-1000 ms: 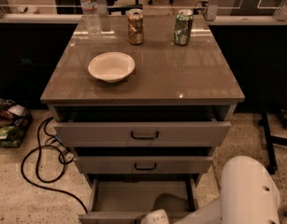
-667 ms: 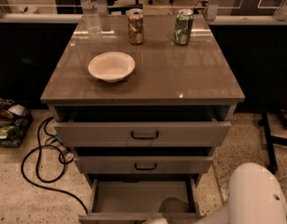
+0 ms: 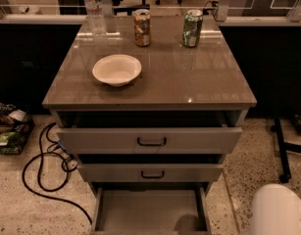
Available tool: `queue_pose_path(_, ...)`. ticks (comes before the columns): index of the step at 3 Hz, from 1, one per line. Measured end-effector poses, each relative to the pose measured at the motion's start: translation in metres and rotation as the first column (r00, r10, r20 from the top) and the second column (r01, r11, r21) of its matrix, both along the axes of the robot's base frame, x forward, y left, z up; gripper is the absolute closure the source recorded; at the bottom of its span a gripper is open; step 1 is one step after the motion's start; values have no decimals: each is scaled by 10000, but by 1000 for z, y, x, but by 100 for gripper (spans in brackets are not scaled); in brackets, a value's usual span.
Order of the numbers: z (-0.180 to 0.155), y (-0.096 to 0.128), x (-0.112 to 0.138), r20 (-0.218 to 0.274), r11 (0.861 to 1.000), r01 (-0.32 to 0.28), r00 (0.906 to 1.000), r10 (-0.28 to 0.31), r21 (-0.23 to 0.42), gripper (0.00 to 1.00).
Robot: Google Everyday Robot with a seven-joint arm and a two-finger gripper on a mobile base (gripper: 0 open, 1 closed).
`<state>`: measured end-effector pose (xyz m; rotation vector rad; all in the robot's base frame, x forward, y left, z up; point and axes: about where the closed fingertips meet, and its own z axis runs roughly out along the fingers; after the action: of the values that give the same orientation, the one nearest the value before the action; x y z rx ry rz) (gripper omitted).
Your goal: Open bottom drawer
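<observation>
The bottom drawer [image 3: 150,210] stands pulled far out at the foot of the grey cabinet. Its plain grey tray is open to view and looks empty. Its front and handle lie below the picture's bottom edge. My gripper is out of view; only a white rounded part of my arm [image 3: 280,210] shows at the lower right, beside the drawer's right side. A shadow falls on the tray's near right corner.
The top drawer [image 3: 151,140] and the middle drawer [image 3: 151,173] are each pulled out a little. On the cabinet top [image 3: 189,77] stand a white bowl [image 3: 116,69], two cans [image 3: 141,27] [image 3: 192,28] and a water bottle [image 3: 93,6]. A black cable [image 3: 42,177] lies on the floor at the left, a black stand leg [image 3: 282,153] at the right.
My arm has drawn back to the lower right. The part of it that reached over the bottom drawer's front edge has left the view. The bottom drawer has come further out.
</observation>
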<state>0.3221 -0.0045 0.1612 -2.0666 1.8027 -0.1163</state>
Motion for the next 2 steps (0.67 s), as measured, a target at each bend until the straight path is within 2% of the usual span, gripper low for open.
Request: queue_pose_path(2, 2, 1, -6, 135, 10000, -61, 9999, 61, -7, 100)
